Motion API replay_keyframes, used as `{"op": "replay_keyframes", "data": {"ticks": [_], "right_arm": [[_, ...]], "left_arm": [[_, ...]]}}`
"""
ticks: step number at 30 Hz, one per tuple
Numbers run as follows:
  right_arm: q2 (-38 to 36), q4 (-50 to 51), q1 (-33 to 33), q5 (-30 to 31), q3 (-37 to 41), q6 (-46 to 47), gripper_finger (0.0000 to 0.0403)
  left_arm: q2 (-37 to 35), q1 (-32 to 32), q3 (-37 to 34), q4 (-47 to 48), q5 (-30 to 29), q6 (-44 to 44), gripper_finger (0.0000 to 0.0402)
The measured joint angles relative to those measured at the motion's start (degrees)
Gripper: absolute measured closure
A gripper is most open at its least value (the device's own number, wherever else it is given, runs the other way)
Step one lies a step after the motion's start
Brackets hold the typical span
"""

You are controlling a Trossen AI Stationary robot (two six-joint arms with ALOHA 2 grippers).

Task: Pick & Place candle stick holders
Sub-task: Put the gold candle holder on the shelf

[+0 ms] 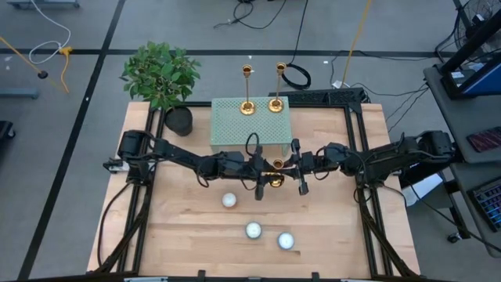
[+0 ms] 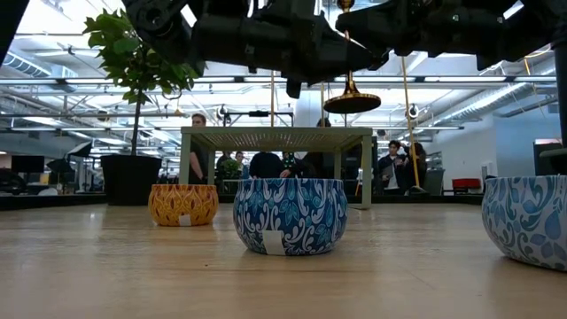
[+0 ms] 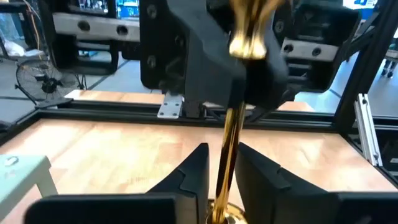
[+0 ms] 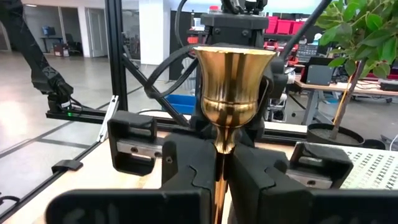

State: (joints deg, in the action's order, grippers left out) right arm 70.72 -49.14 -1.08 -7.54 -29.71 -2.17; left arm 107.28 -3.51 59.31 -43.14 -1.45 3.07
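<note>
left gripper (image 1: 258,168): at mid-worktop (image 1: 188,235), fingers closing on the thin stem of the third candle stick holder (image 1: 275,166), which hangs lifted clear of the wood. right gripper (image 1: 296,166): meets it from the other side, fingers clamped on the same stem below the cup. two other candle stick holders (image 1: 248,106) (image 1: 275,104): upright on the green perforated stand (image 1: 250,129). handling, judged: rigid polished brass, slippery, base-heavy; grip the stem squarely.
</note>
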Motion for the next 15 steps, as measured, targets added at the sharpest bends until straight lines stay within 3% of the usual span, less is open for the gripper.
{"op": "replay_keyframes", "data": {"ticks": [10,15], "right_arm": [[0.0,0.17,0.0,-0.01,0.0,0.29,0.0385],[0.0,0.35,0.0,-0.01,0.0,0.1,0.0377]], "left_arm": [[-0.04,0.0,0.02,0.22,0.0,-0.68,0.0384],[-0.04,0.0,0.0,0.62,-0.06,-1.78,0.0388]]}}
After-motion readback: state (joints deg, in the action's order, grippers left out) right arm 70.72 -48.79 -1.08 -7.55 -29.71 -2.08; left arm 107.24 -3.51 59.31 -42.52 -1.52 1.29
